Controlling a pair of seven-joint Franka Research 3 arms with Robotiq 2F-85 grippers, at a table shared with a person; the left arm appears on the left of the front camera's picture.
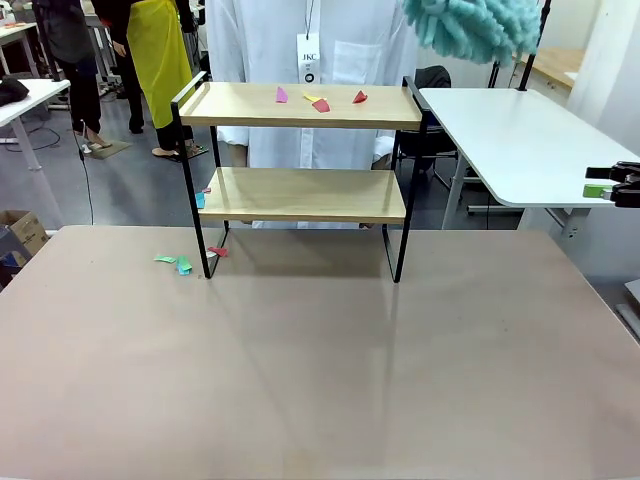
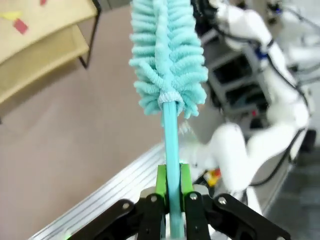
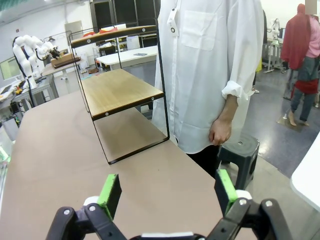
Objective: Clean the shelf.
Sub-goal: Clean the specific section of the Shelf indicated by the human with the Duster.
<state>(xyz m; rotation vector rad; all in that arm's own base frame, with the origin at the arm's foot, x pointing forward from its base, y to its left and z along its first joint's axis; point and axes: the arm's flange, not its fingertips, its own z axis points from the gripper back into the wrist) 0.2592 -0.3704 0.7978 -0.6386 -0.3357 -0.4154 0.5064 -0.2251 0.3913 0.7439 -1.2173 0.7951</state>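
The shelf (image 1: 300, 107) stands mid-table, with pink (image 1: 282, 95), yellow-and-red (image 1: 318, 102) and red (image 1: 359, 97) paper scraps on its top board. A blue scrap (image 1: 200, 198) sits at the lower board's left edge. Green and teal scraps (image 1: 176, 263) lie on the table by the left leg. A fluffy teal duster (image 1: 470, 25) hangs high at the right; my left gripper (image 2: 172, 180) is shut on its handle, the head (image 2: 167, 55) pointing away. The shelf (image 2: 45, 30) lies off to its left. My right gripper (image 3: 167, 192) is open and holds nothing, with the shelf (image 3: 117, 90) ahead of it.
A person in a white coat (image 1: 300, 50) stands right behind the shelf, one hand (image 3: 220, 132) hanging beside a black stool (image 3: 240, 150). A white side table (image 1: 520, 140) stands at the back right. The brown tabletop (image 1: 320, 380) in front of the shelf is bare.
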